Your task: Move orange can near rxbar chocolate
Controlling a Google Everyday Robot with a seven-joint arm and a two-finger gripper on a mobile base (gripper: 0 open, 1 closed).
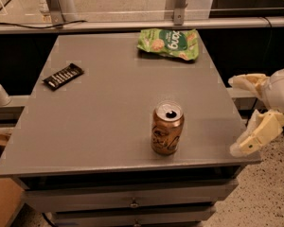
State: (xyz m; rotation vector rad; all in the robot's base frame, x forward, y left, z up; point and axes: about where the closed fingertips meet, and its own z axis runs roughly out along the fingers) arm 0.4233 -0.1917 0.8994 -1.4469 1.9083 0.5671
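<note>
**Orange can (167,128) upright on the grey surface (109,112), claw (234,116) spread wide and empty to the can's right, off the surface's edge.**
The can is opened, so probably light, thin-walled, smooth and spillable. Grip it mid-body and keep it level. The rxbar chocolate (63,76) lies well apart, behind and left of the can; the green snack bag (169,43) lies far behind it.

A green snack bag (169,43) lies flat at the far edge of the grey tabletop (109,103), right of centre. Drawers (132,202) sit beneath it, and a cardboard box (2,202) stands at lower left. The gripper (235,116) hangs just off the tabletop's right edge.
</note>
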